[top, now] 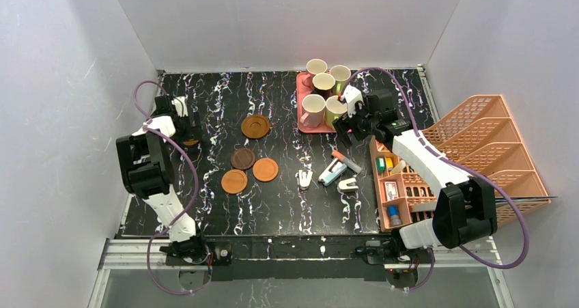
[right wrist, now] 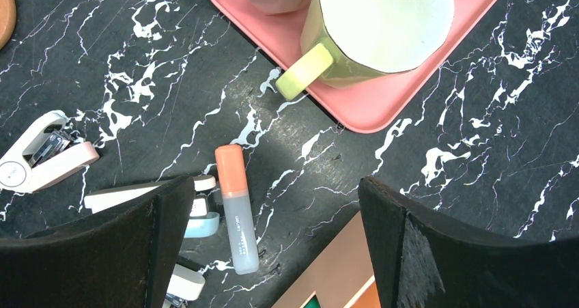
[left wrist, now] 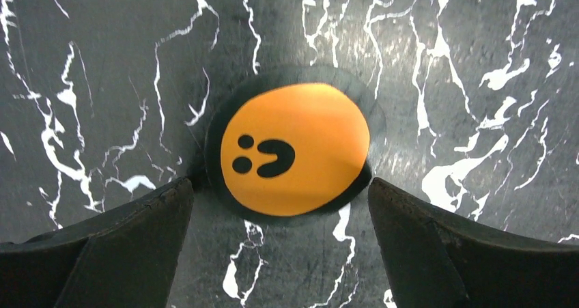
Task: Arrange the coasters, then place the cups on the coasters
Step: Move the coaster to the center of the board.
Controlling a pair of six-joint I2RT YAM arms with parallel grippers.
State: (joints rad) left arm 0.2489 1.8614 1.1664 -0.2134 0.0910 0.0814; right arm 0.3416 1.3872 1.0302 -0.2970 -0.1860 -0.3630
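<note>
With left gripper (left wrist: pixel 280 185) and right gripper (right wrist: pixel 274 185) both spread open, the orange coaster (left wrist: pixel 295 147) lying flat between the left fingers (left wrist: pixel 102 253), far left on the table (left wrist: pixel 102 82), could be knocked askew if its rim is clipped

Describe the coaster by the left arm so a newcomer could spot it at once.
On the black marbled table, go to the left edge, where the left end effector hangs open. The coaster lies flat just ahead of it. Unlike the four plain brown coasters mid-table, its face is bright orange with black marks.
</note>
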